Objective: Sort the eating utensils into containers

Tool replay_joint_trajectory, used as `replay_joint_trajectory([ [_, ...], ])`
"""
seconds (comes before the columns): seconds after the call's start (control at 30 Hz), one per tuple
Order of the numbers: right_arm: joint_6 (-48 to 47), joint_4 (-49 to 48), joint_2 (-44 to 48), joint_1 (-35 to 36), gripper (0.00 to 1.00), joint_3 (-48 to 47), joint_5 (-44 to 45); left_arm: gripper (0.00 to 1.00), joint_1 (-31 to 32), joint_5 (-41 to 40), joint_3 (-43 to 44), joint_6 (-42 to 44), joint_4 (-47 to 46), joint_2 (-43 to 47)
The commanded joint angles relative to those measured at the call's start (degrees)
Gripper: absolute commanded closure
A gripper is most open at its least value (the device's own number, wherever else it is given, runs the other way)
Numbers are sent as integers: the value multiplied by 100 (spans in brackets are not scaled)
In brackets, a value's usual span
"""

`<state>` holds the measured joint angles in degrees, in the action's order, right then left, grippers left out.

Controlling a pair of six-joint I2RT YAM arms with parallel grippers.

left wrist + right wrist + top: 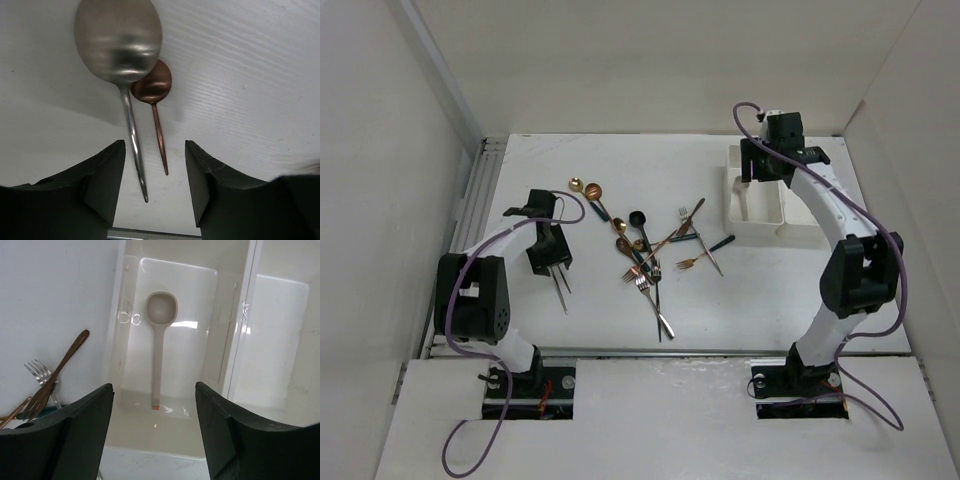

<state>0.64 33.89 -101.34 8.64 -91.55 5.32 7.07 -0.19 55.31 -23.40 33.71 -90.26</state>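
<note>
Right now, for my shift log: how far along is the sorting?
Barely started. Done: one pale spoon lies in a bin, under the open right claw. In hand: nothing; the open left claw hovers over a silver spoon and a copper spoon. Left: the central pile.

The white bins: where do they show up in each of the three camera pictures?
Top external: the white bins sit at the upper right.
Left wrist: not in it.
Right wrist: they fill the middle and right, a pale spoon lying in the left compartment.
Shared landmark: the copper utensil just left of the bins, in the top and right wrist views.
</note>
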Motion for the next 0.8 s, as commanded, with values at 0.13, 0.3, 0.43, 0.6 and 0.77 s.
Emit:
replay_joint_trajectory([
  [0.13, -99, -242, 474, -3, 29, 164, -181, 67, -487, -210, 191, -191, 285, -334],
  [0.3, -231, -348, 676, -3, 29, 269, -181, 63, -487, -97, 244, 46, 57, -676],
  [0.43, -336, -348, 738, -3, 29, 322, -14, 60, -487, 10, 191, 178, -198, -817],
  [0.6, -337, -348, 870, -3, 31, 322, -14, 100, -540, 10, 68, 178, -330, -871],
  [0.77, -468, -348, 993, 154, 32, 322, -128, 100, -856, -209, 382, 256, -68, -660],
])
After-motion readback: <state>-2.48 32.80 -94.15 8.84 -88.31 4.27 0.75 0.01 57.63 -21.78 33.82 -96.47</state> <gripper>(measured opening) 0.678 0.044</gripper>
